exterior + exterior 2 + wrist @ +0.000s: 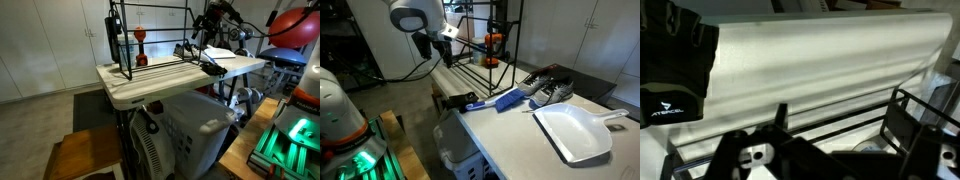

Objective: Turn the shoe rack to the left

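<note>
While the wrist view is showing only blurred dark parts of the gripper (765,155) along its lower edge, the fingers are wide apart. Thin rods of the shoe rack (910,120) are crossing that picture, cut off on its right. In both exterior views the rack (155,64) (470,62) is standing at one end of the white table (130,88), its top cropped. A small orange object (492,40) behind the rods is staying unclear. Reaching over a long edge, the arm is bending downward, its gripper (205,50) (445,42) hanging low beside the rack's end frame.
</note>
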